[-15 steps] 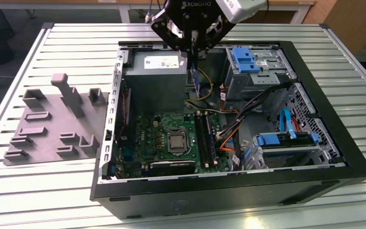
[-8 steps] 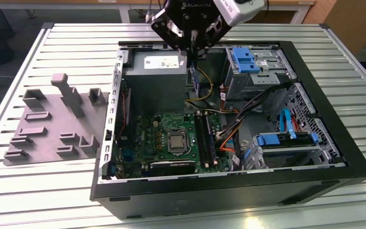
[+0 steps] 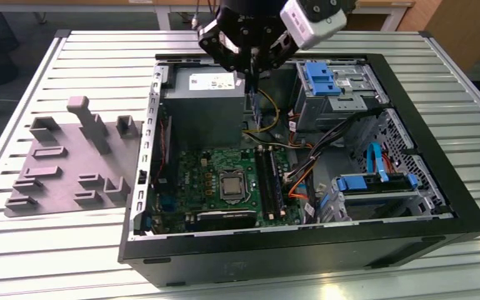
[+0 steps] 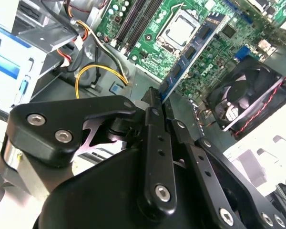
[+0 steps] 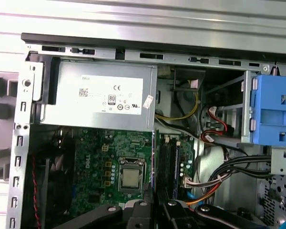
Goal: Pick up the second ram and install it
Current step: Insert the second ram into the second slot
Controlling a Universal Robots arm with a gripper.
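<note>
The claw (image 3: 254, 74) was positioned above the open computer case (image 3: 440, 206), beside the power supply unit (image 3: 202, 103) and over the memory slots' end of the motherboard (image 3: 215, 181). In the exterior view a slim, dark strip, the second ram (image 3: 257, 106), hung upright from between the claw's fingers, its lower end above the wiring just past the memory slots (image 3: 269, 181).

In the second wrist view the two black fingers (image 4: 155, 143) were pressed together on the near end of the second ram (image 4: 190, 52), whose bluish board with dark chips extended away from the claw, edge-on over the motherboard (image 4: 214, 62). The claw was therefore closed and gripping the stick. The stick was clear of the board; it was not seated in any slot.

In the first wrist view the memory slots (image 5: 169, 160) lay beside the processor socket (image 5: 130, 177), and the thin edge of the second ram (image 5: 154, 162) ran between them, directly ahead of the claw (image 5: 155, 207). Whether a stick already sat in one of the slots could not be determined.

The case rested on a slatted metal table (image 3: 82, 250). On the exterior view's left, a grey plastic holder plate (image 3: 65, 165) with raised blocks lay on the table, well apart from the claw. Blue drive brackets (image 3: 319, 78) and bundled cables (image 3: 307, 169) occupied the case on the exterior view's right. A case fan (image 4: 243, 95) showed in the second wrist view.
</note>
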